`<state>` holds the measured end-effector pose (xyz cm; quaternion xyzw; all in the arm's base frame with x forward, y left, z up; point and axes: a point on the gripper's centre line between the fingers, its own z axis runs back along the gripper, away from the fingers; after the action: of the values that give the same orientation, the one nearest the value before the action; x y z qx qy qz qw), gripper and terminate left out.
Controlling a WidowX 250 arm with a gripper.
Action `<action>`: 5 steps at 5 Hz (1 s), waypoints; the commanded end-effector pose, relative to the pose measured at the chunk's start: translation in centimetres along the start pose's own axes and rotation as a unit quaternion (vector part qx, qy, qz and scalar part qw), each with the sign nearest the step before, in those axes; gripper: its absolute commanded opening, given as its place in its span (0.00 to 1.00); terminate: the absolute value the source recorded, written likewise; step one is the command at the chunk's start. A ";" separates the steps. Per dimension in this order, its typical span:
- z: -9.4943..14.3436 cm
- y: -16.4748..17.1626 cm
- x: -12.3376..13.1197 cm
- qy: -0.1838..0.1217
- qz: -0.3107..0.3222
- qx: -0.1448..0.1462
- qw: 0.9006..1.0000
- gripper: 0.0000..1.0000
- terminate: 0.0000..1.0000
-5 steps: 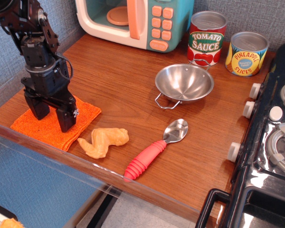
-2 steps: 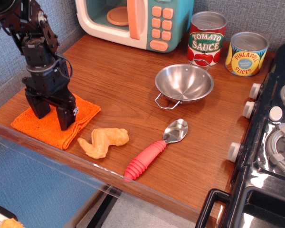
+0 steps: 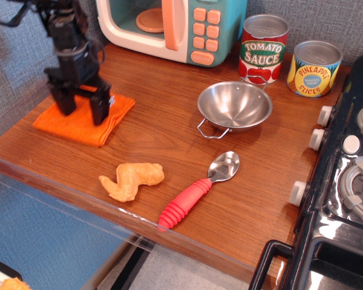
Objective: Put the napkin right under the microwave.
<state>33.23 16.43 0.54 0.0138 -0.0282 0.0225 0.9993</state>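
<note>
Compared with the earlier frame, the napkin (image 3: pixel 81 118) and gripper (image 3: pixel 83 107) are farther from the near edge, closer to the microwave (image 3: pixel 172 27). The fingers (image 3: pixel 100 107) stand spread and press down on the napkin; nothing is clamped between them. The napkin lies flat at left, short of the microwave front. The wooden counter (image 3: pixel 163 121) meets a grey wall (image 3: pixel 327 21) at the far side. The steel bowl (image 3: pixel 235 107), spoon (image 3: pixel 196 192), toy chicken (image 3: pixel 132 179) and two cans (image 3: pixel 264 47) lie right, clear of the path. A stove (image 3: pixel 345 181) stands far right.
</note>
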 end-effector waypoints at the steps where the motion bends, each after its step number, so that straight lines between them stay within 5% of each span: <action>1: -2.7 -4.5 6.0 0.009 -0.016 -0.013 1.000 1.00 0.00; 3: -3.3 -7.2 8.0 0.007 -0.039 -0.008 0.999 1.00 0.00; 4: -0.9 -7.1 9.0 -0.018 -0.029 0.000 0.999 1.00 0.00; 5: 4.0 -7.3 10.6 -0.054 -0.018 -0.010 0.998 1.00 0.00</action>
<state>42.88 10.30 2.04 -0.0076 -0.0453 0.0175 0.9988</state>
